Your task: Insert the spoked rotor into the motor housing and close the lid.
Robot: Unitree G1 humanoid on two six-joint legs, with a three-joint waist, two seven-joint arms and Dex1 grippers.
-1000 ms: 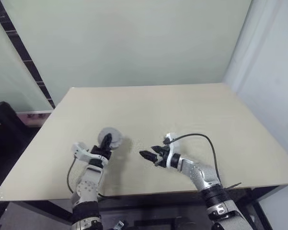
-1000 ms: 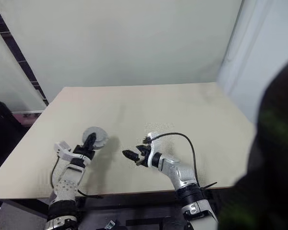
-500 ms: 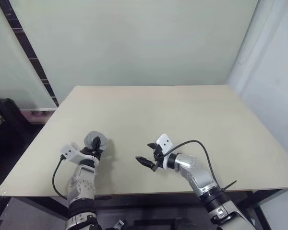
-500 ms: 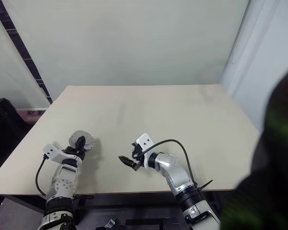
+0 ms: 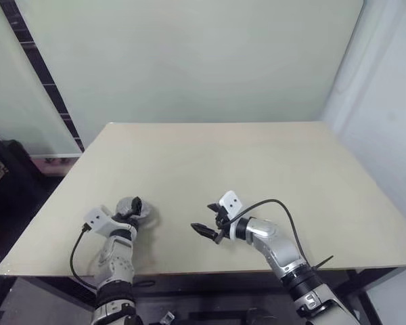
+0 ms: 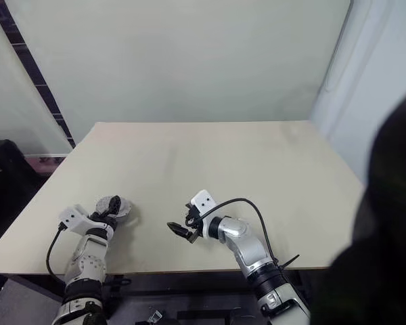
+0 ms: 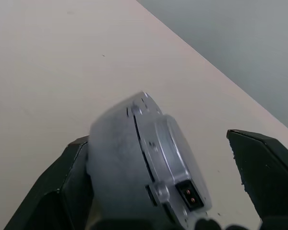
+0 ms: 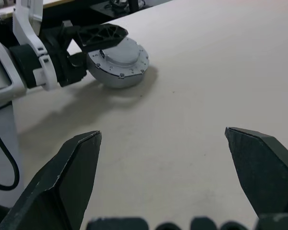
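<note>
Status, judged from the scene: assembly looks finished. One round grey motor unit [image 8: 119,61] sits flat on the surface [image 5: 257,162], lid on top with its rim screws and a small connector showing; no copper windings are exposed and no loose spoked disc lies anywhere on the surface. So the rotor seems to be inside and the lid seated, though I cannot see inside to confirm. What looks left: clear the arms away.

Left end effector [image 7: 168,191]: fingers spread wide, one on each side of the motor. In its wrist view one finger [image 7: 62,187] sits against or just beside the motor's rim while the other [image 7: 269,167] stands well off it, so the motor is not clamped. It lies between the open fingers, resting on the surface under its own weight.

Motor position in the head view: near the front left edge of the surface, at about 8 o'clock from the surface's centre [image 5: 137,208].

Right end effector [image 5: 204,231]: fingers apart, empty, hovering low over the surface near the front middle. The motor lies at about 9 o'clock from it, well apart, bare surface between.
</note>
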